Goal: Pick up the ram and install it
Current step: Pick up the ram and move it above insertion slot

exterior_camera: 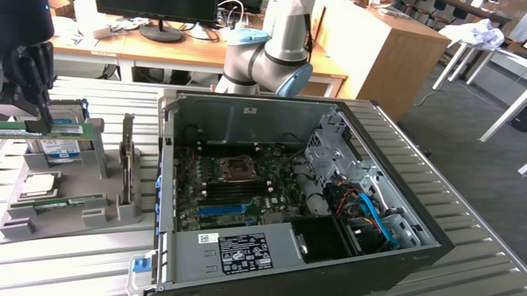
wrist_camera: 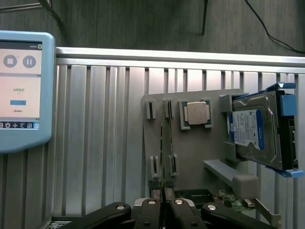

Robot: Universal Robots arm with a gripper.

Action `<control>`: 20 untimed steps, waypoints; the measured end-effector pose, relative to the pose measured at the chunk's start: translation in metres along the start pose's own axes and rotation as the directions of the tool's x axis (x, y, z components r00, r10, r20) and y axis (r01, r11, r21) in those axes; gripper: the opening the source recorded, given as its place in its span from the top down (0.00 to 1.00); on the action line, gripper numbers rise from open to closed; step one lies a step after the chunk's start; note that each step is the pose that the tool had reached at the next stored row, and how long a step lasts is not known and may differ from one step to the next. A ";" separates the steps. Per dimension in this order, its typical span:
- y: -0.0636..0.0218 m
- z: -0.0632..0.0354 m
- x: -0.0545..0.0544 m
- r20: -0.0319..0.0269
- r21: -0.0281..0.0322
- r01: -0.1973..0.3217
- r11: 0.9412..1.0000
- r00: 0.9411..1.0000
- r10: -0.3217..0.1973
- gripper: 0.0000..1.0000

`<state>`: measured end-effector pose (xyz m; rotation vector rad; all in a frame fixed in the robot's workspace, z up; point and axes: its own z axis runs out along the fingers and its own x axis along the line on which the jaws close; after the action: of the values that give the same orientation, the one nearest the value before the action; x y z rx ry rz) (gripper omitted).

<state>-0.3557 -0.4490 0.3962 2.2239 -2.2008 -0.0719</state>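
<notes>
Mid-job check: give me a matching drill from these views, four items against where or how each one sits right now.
Items:
1. ram
2. processor
3. hard drive
4. computer case

States:
A. side open, motherboard showing
B. pinched in the gripper, above the grey holder
C. lying flat in the holder
D. standing on edge in the holder, blue label

Pairs: 1-B, 2-C, 3-D, 4-A

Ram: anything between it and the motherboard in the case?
Yes. The ram, held in the gripper above the tray, has the upright card and the case wall between it and the motherboard.
</notes>
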 end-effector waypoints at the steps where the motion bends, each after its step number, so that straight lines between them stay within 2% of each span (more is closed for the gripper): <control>1: -0.0008 0.0000 0.000 0.000 0.000 0.000 1.000 1.000 0.000 0.87; 20: -0.0153 -0.0006 0.000 0.000 0.000 0.000 1.000 1.000 0.000 0.87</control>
<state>-0.3404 -0.4490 0.3962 2.2238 -2.2009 -0.0719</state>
